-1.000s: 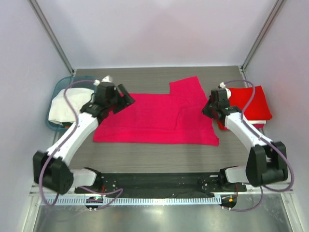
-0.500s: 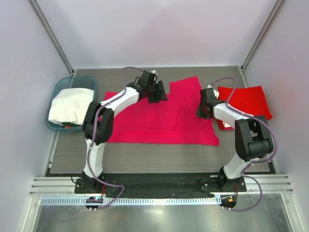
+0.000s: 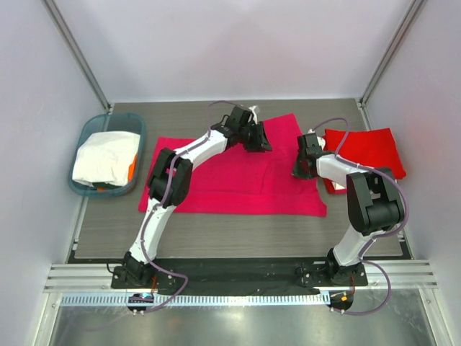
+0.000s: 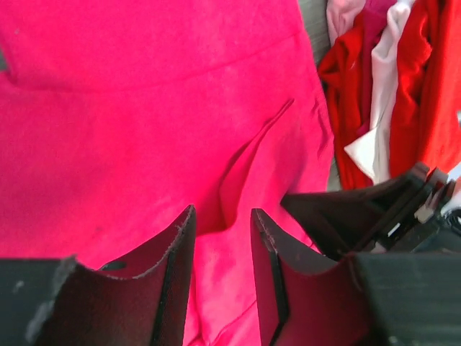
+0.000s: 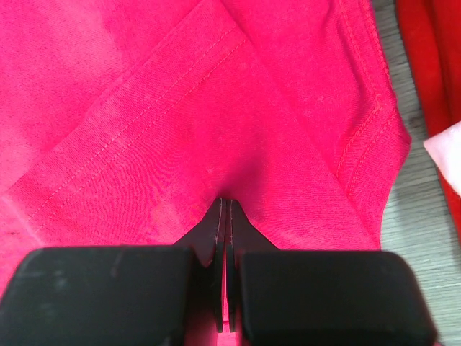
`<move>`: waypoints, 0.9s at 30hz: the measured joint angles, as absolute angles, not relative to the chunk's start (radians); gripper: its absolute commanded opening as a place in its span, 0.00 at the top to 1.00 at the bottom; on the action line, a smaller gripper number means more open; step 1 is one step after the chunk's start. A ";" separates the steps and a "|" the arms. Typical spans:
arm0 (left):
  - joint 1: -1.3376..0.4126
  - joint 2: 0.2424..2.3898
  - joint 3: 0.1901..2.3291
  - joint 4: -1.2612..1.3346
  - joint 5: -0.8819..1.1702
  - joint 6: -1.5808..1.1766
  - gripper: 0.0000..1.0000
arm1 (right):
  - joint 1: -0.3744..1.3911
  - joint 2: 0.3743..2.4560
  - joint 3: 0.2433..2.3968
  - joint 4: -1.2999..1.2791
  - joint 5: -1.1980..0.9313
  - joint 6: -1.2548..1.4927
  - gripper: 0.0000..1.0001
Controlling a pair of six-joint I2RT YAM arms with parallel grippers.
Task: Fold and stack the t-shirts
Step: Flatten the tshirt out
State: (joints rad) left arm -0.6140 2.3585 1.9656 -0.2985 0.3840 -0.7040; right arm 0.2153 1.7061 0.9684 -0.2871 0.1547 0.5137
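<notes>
My right tool (image 5: 225, 205) is clamped on the spread magenta t-shirt (image 3: 230, 180); my left tool (image 4: 222, 216) hovers parted, empty. Red t-shirts (image 3: 371, 148) lie stacked; this fold is unfinished.

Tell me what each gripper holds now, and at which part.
Right gripper pinches the pink t-shirt near its right edge; left gripper is open, holding nothing.

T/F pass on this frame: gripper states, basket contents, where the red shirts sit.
1. The left gripper is open above the magenta t-shirt. True.
2. The right gripper is open. False: its fingers are pressed together on the magenta t-shirt's right edge.
3. The teal basket holds white cloth. True.
4. The red t-shirts lie left of the magenta one. False: they lie on its right.
</notes>
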 measured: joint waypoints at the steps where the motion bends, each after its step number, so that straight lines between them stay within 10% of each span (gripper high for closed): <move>1: -0.614 2.372 1.978 -0.295 0.390 -0.711 0.64 | 0.215 1.706 0.968 -0.286 0.154 0.514 0.99; 27: -0.624 2.552 2.096 -0.242 0.679 -0.799 0.59 | 0.214 1.706 0.963 -0.273 0.146 0.514 0.99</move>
State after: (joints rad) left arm -0.6243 2.5523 2.0960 -0.2417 0.6788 -0.7990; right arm 0.2138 1.7058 0.9634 -0.2726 0.1459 0.5144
